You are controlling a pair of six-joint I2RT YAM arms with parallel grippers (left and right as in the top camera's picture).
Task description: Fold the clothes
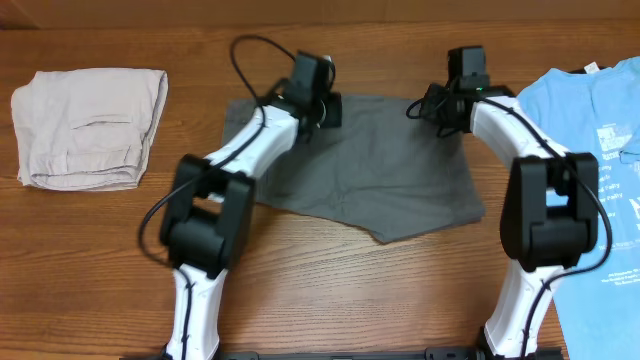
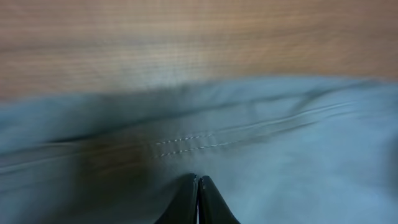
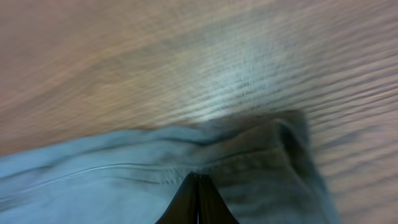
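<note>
Shorts (image 1: 370,165) lie flat mid-table (image 1: 330,300), between beige garment (image 1: 90,125) and T-shirt (image 1: 610,130). Left gripper (image 2: 198,180) is shut and empty above the cloth near the far edge, by a stitched seam. Right gripper (image 3: 198,177) is shut and empty above the cloth near the far right corner. Fold not yet begun.

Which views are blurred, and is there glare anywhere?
Overhead: left arm motion-blurred, evenly lit, dark-grey shorts crisp. Left wrist: soft blur, though the stitching on the cloth is readable. Right wrist: heavily smeared, with a pale glare patch on the wooden table.
</note>
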